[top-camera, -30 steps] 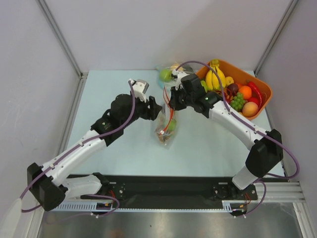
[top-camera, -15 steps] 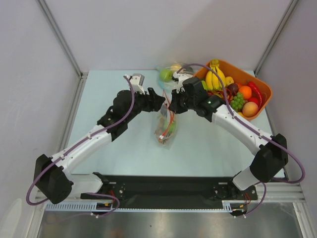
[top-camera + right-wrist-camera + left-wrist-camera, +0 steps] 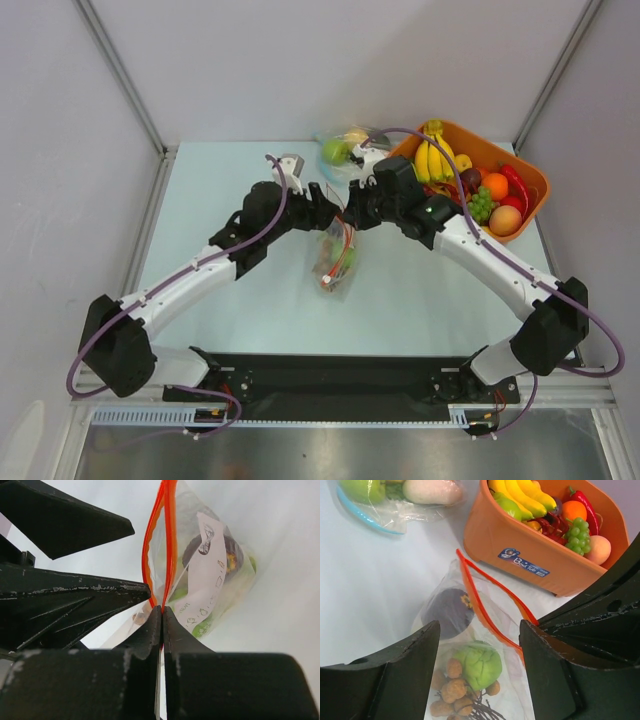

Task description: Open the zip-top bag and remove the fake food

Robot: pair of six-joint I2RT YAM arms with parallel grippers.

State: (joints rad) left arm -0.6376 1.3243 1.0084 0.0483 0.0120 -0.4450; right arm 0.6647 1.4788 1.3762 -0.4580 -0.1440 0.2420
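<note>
Our right jaws are pressed tight together on the orange-red zip strip (image 3: 169, 540) of the zip-top bag (image 3: 336, 258). Just past the pinch, the two sides of the strip bow away from each other, so the mouth is a little bit open. The rest of the bag hangs down below our right jaws toward the counter (image 3: 420, 300). We cannot tell if its bottom rests there.

Our left jaws are wide apart with nothing in them. They sit right across from our right jaws, and the bag's mouth shows between them and a bit below. One left tip is just beside the strip, but we cannot tell if it touches.

The fake food (image 3: 335, 262) is inside the bag, under both pairs of jaws. A dark plum (image 3: 451, 612) is nearest the mouth, then a green piece (image 3: 479, 662), then small brown pieces (image 3: 451, 690) deepest down.

Behind our right jaws stands an orange tub (image 3: 495, 540) full of toy fruit. Farther back, past our left jaws, lies another clear bag (image 3: 395, 515) with a green apple in it.
</note>
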